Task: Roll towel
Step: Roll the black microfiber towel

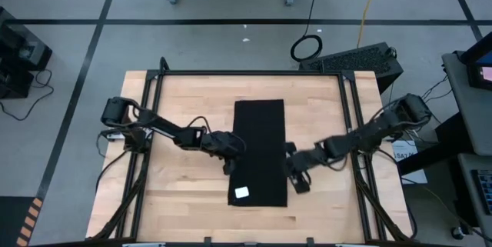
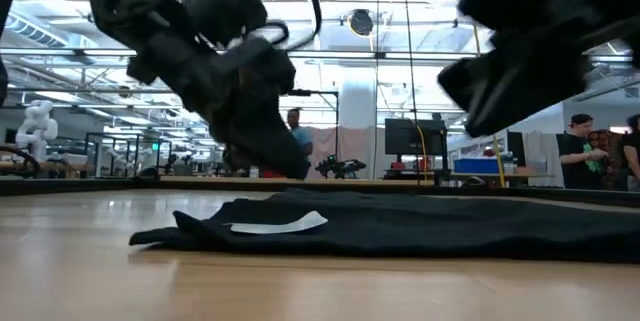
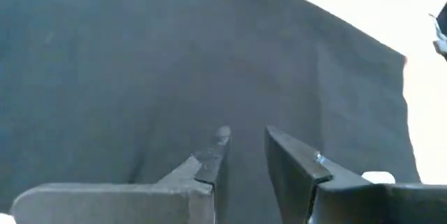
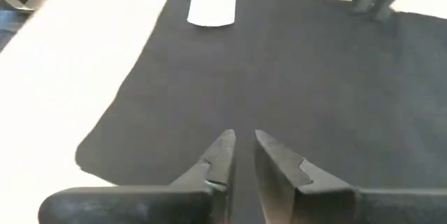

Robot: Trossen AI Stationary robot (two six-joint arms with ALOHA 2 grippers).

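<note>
**A:** What is the setting?

**B:** A wooden tabletop (image 1: 184,193) in a black frame, on a grey workshop floor crossed by dark tape lines. At table height, a bright hall shows beyond it, with a person (image 2: 582,156) at the right of the frame beside monitors.

**A:** Start at the fingers. What are they doing?

**B:** In the left wrist view, the left gripper (image 3: 241,151) has its two fingers drawn close with a slim gap between them, and they grasp nothing; black cloth fills the frame behind. In the right wrist view, the right gripper (image 4: 241,151) looks the same: tips nearly together, nothing between them, poised over the cloth.

**A:** And farther out?

**B:** From overhead, the left gripper (image 1: 229,148) sits at the towel's left edge, its arm running back to the left of the frame. The right gripper (image 1: 296,171) sits at the towel's right edge, its arm reaching in from the right.

**A:** Where is the towel?

**B:** The towel (image 1: 259,143) lies spread flat at the centre of the overhead frame, a long black strip. Its white tag (image 1: 241,193) lies at the lower left end. At table height, that end (image 2: 190,229) is slightly rumpled.
</note>
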